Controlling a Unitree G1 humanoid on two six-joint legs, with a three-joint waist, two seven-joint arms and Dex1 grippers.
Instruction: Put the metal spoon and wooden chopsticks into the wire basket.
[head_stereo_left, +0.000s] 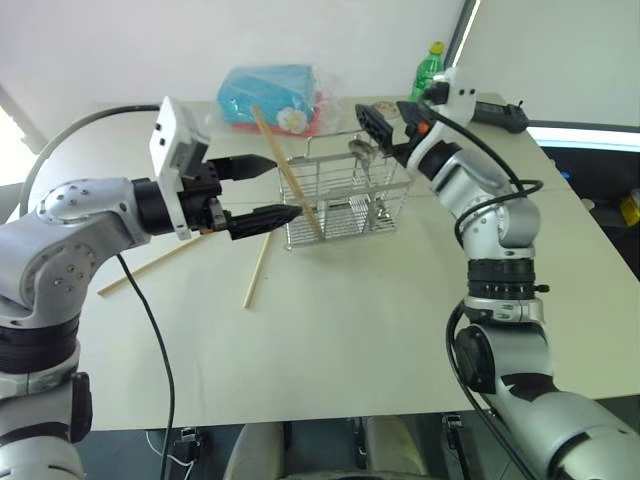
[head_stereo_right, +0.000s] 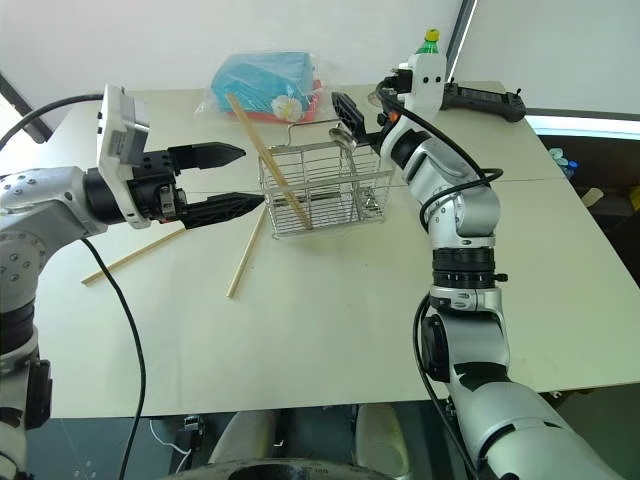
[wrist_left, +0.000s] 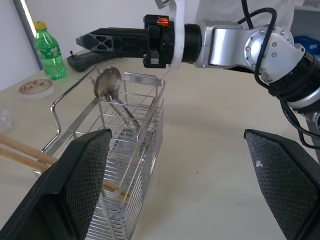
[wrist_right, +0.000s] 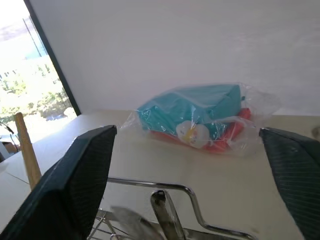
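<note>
Blue wrapped packet beyond basket handle; spoon maybe below.

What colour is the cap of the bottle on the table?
The bottle's cap is yellow, clearest in the left wrist view.

A wide rectangular cream-coloured table stands before a plain white wall. Bright daylight enters through a dark-framed window.
</note>
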